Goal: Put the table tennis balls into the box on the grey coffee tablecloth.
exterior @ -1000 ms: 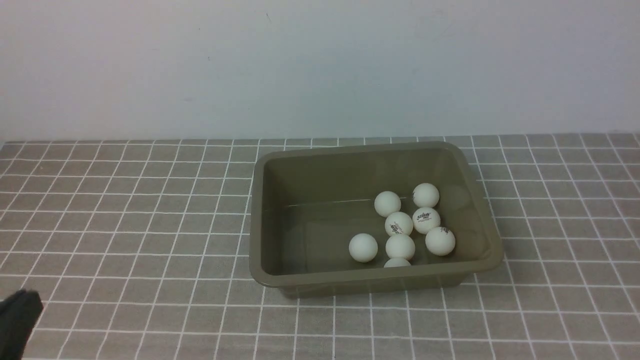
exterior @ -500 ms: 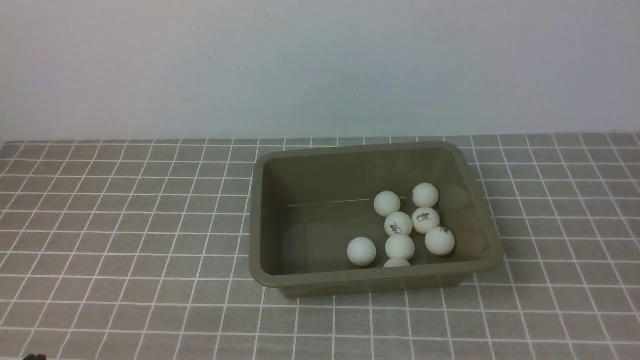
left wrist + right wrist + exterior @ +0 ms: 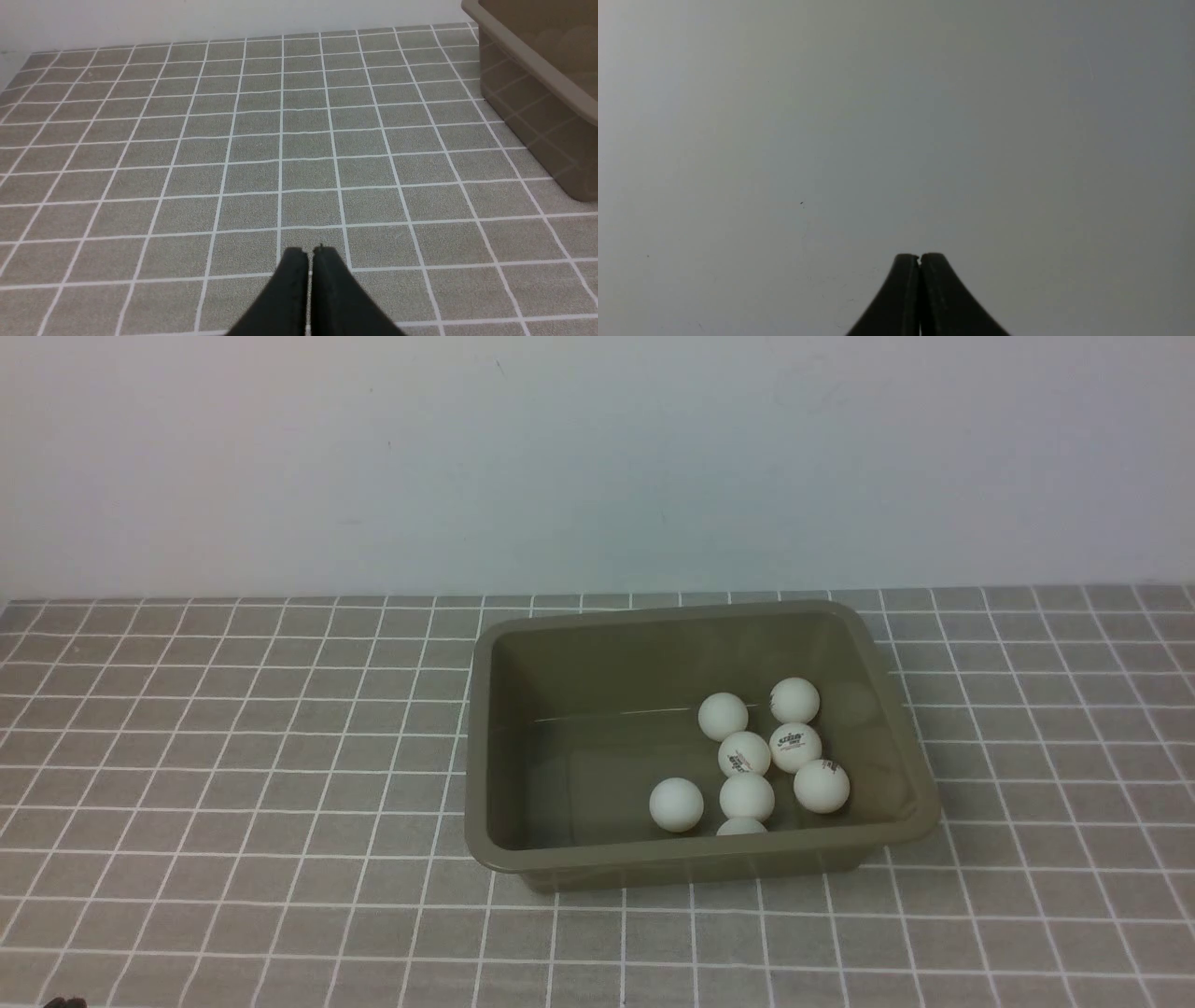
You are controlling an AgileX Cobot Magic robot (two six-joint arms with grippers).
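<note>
Several white table tennis balls (image 3: 746,754) lie inside the olive-brown box (image 3: 691,859), clustered towards its right and near side. The box stands on the grey coffee tablecloth (image 3: 233,784). In the left wrist view my left gripper (image 3: 309,252) is shut and empty, low over the cloth, with a corner of the box (image 3: 537,93) off to one side. Only a dark sliver of that arm (image 3: 63,1002) shows at the front view's bottom left edge. My right gripper (image 3: 919,257) is shut and empty, facing a plain grey wall; it is out of the front view.
A pale wall (image 3: 597,457) rises behind the far edge of the cloth. The checked cloth spreads left, right and in front of the box.
My left arm has drawn back out of the front view's lower left corner, leaving only a sliver at the edge. The ball lying apart from the others in the box shifted very slightly.
</note>
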